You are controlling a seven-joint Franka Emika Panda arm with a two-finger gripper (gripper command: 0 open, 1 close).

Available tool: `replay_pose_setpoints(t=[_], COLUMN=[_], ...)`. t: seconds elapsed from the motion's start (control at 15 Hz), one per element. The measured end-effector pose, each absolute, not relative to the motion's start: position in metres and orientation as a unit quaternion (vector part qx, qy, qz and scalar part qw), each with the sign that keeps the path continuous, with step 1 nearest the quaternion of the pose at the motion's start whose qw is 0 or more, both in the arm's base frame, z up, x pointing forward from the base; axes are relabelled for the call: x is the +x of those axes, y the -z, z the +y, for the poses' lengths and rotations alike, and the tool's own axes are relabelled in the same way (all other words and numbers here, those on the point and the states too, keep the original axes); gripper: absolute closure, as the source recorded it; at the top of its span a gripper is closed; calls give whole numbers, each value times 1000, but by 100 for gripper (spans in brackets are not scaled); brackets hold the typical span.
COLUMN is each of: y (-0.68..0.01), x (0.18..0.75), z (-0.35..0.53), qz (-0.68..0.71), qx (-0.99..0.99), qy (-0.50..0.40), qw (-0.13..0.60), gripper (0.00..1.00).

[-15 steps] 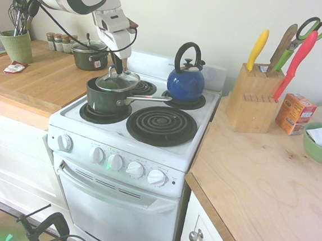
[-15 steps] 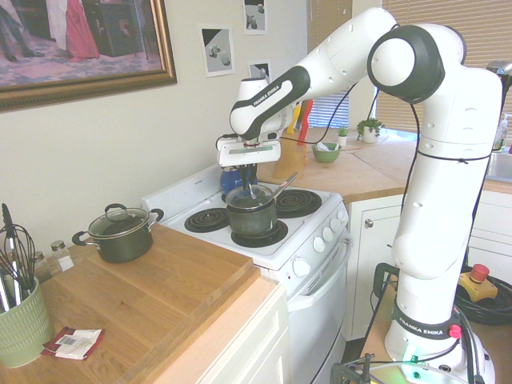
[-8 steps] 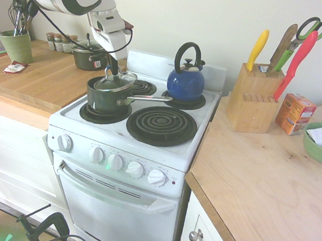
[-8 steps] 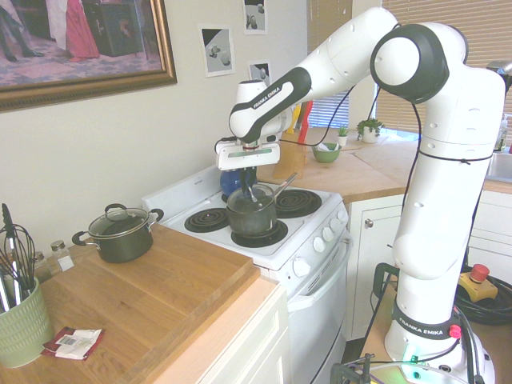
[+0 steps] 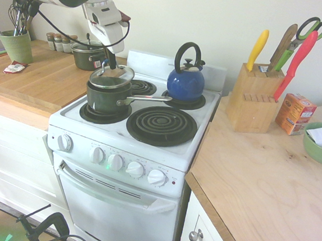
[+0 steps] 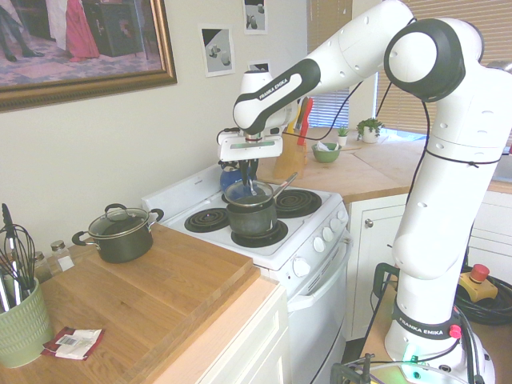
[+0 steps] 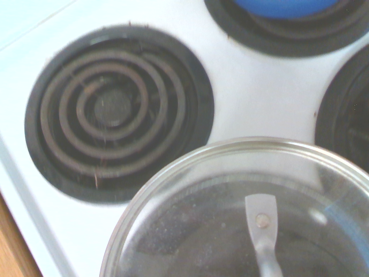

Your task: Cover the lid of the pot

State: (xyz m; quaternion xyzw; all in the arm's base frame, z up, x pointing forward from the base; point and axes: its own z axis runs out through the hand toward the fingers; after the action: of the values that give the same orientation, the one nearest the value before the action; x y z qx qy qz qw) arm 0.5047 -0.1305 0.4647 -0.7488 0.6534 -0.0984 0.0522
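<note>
In the kitchen, the white stove (image 5: 114,206) stood between two wooden stretches of desk (image 5: 37,84), with the pot (image 5: 103,101) on one of its burners. Your claw (image 5: 110,65) was clenched on the fitting atop the glass lid (image 5: 112,81), and over the last second it had carried that lid sideways and slightly up, so that it was more nearly over the pot's mouth. The lid still leaned, and you couldn't tell whether its rim touched the pot anywhere; the cover looked nearly lined up but not seated. You probably needed to level it, then lower it gently, lest an edge slip inside or nudge the pot. The blue kettle (image 5: 185,84) sat on a rear burner, apart from the lid, and nothing seemed to block the way down.
</note>
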Motion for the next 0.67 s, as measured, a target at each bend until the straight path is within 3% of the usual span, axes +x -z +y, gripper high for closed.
replay_pose_setpoints(t=[0.6,0.67], y=[-443,-442], x=[508,509], z=[-122,-122], qz=[645,645], qx=[-757,-757], qy=[94,94], qw=[44,43], gripper=[100,0])
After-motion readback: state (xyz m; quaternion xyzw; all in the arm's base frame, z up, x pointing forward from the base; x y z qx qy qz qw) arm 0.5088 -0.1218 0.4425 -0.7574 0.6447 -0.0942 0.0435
